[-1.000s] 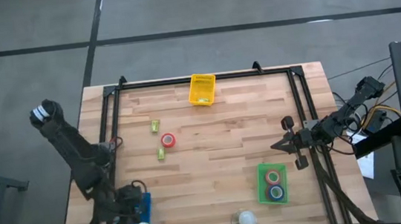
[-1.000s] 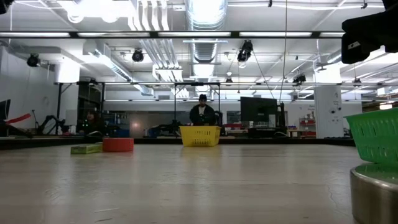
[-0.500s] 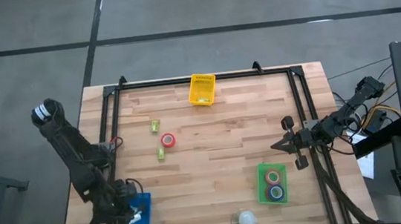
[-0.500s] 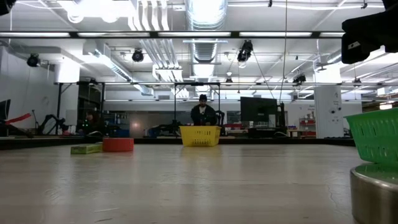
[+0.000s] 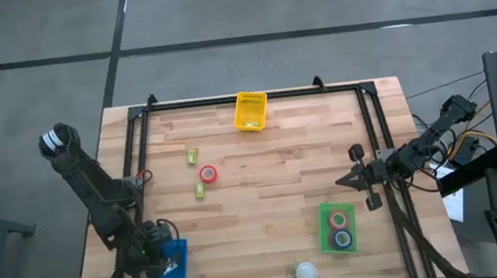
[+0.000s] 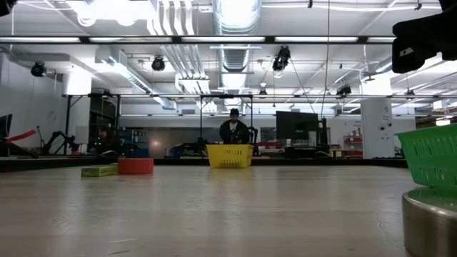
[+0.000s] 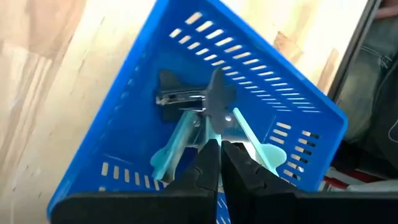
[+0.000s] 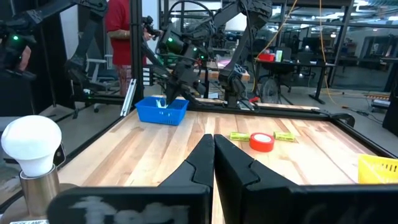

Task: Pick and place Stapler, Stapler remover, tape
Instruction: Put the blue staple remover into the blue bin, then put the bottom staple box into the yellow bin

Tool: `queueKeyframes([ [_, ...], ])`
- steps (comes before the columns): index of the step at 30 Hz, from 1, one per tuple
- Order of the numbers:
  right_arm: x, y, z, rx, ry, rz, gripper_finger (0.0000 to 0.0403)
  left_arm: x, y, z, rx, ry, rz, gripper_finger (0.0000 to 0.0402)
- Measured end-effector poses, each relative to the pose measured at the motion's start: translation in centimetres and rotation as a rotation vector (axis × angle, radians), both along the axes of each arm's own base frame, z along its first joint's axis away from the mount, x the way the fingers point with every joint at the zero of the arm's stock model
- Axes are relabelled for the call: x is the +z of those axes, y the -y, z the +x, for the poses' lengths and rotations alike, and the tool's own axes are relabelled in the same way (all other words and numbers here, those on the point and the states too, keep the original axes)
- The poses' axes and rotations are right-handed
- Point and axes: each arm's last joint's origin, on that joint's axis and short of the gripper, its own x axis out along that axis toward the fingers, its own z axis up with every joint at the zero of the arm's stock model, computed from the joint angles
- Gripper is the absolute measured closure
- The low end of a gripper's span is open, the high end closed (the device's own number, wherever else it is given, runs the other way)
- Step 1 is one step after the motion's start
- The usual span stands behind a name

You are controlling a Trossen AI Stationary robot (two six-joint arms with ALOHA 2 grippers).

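My left gripper (image 5: 149, 251) is shut at the left edge of the blue tray (image 5: 177, 265) in the near left corner. In the left wrist view its fingertips (image 7: 221, 149) stand over a pale blue stapler remover (image 7: 186, 127) lying in the blue tray (image 7: 280, 87). My right gripper (image 5: 344, 182) waits shut by the right edge. A red tape roll (image 5: 208, 173) lies flat on the table between two small yellow-green pieces (image 5: 192, 155) (image 5: 199, 190). A red roll (image 5: 337, 219) and a blue roll (image 5: 341, 238) lie in the green tray (image 5: 324, 228). My left gripper's shut fingertips (image 7: 210, 149) point down over the stapler remover's handles (image 7: 199, 134) in the blue tray. Whether they touch it, I cannot tell.
A yellow tray (image 5: 251, 111) sits at the far edge with a small piece inside. A white ball on a metal base (image 5: 304, 272) stands at the near edge, beside the green tray. Black frame rails (image 5: 140, 160) run along the left, far and right sides. A person (image 6: 233, 128) stands beyond the table.
My left gripper has come down over the blue tray and shifted a little toward the table's far side, baring more of the tray. The right arm and everything else on the table have kept still.
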Motion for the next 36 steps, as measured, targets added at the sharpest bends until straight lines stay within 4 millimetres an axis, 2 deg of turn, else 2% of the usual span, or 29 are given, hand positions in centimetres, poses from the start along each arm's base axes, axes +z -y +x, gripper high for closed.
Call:
queueKeyframes([
  [7, 0.0, 0.0, 0.0, 0.0, 0.0, 0.001, 0.0394, 0.1, -0.1, 0.0, 0.044, -0.012, -0.013, 0.0368],
  [16, 0.0, 0.0, 0.0, 0.0, 0.0, 0.0, 0.0394, 1.3, -0.5, -0.2, 0.068, 0.023, -0.108, 0.0302],
  [22, 0.0, 0.0, 0.0, 0.0, 0.0, 0.001, 0.0394, 3.7, -1.6, -0.2, 0.096, 0.277, -0.143, 0.0276],
  [24, 0.0, 0.0, 0.0, 0.0, 0.0, 0.0, 0.0394, 4.4, -2.3, -0.1, 0.113, 0.409, -0.081, 0.0275],
  [29, 0.0, 0.0, 0.0, 0.0, 0.0, 0.0, 0.0394, 5.4, -4.1, 0.3, 0.31, 0.696, 0.161, 0.0278],
  [33, 0.0, 0.0, 0.0, 0.0, 0.0, 0.0, 0.0394, 4.6, -5.3, 1.2, 0.489, 0.761, 0.301, 0.027],
  [36, 0.0, 0.0, 0.0, 0.0, 0.0, 0.001, 0.0394, 2.9, -6.0, 2.2, 0.587, 0.717, 0.343, 0.0254],
])
